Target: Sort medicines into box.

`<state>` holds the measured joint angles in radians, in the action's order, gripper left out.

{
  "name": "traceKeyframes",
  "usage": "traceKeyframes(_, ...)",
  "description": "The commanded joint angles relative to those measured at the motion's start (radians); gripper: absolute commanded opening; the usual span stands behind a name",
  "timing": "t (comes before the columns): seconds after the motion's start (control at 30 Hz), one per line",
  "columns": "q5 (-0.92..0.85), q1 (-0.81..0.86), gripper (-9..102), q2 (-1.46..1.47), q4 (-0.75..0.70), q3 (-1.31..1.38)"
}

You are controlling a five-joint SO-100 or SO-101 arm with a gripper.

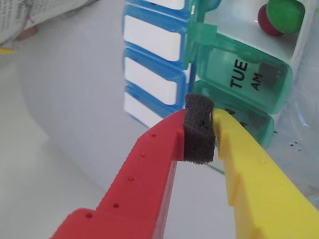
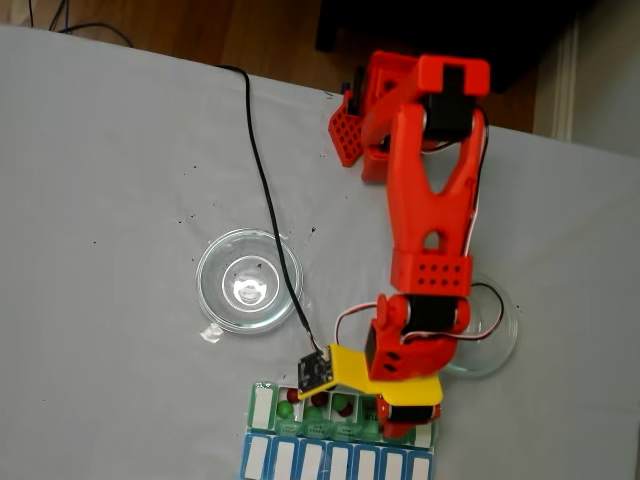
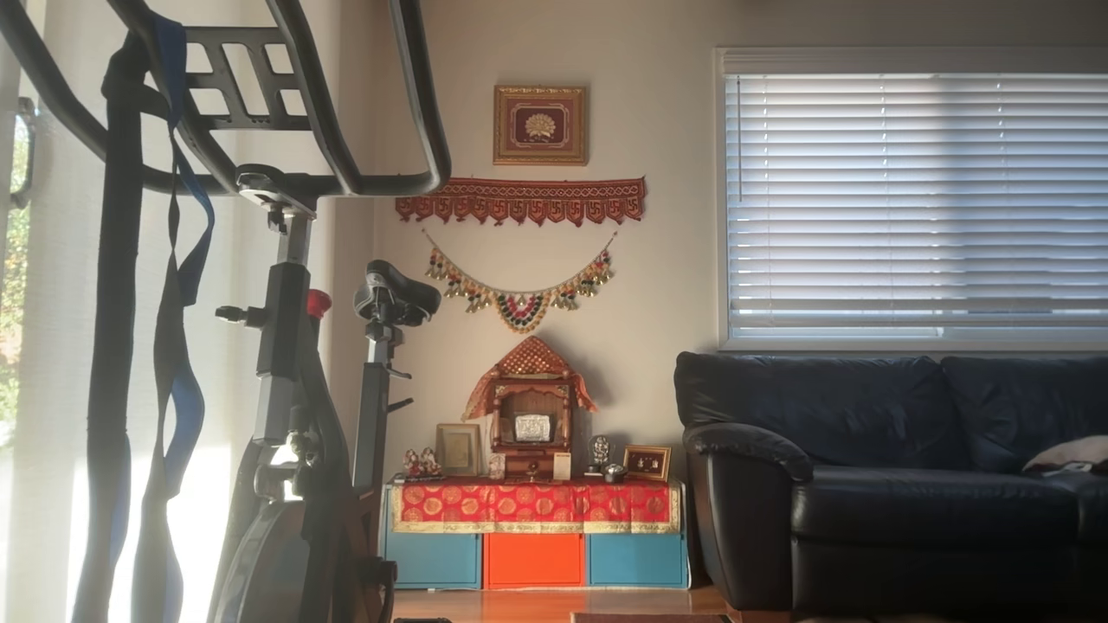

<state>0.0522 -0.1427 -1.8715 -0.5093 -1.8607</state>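
Observation:
In the wrist view my gripper [image 1: 199, 124] is shut, its red and yellow fingers pressing a black foam pad [image 1: 199, 132] with no ball visible between them. It hovers just over the box [image 1: 244, 79], beside the green lid marked TUE AM. An open white compartment at the top right holds a green ball [image 1: 285, 15] and a dark red ball [image 1: 266, 22]. In the fixed view the gripper [image 2: 400, 425] points down onto the right part of the box [image 2: 262, 405], where red [image 2: 341, 405] and green [image 2: 287, 410] medicines lie in compartments.
A blue-lidded organizer row [image 2: 330, 462] [image 1: 149, 59] lies right against the box. A clear round dish [image 2: 248, 280] stands left of the arm and another [image 2: 495, 345] is partly under it. A black cable [image 2: 265, 200] crosses the grey table.

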Motion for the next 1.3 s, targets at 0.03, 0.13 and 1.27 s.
traceKeyframes(0.03, 0.037, 0.034, 1, -0.178, 0.031, 0.021)
traceKeyframes(0.13, 0.037, 0.051, 1, -0.198, 0.006, 0.043)
traceKeyframes(1.27, -0.324, 0.035, 1, 0.149, 0.015, 0.13)
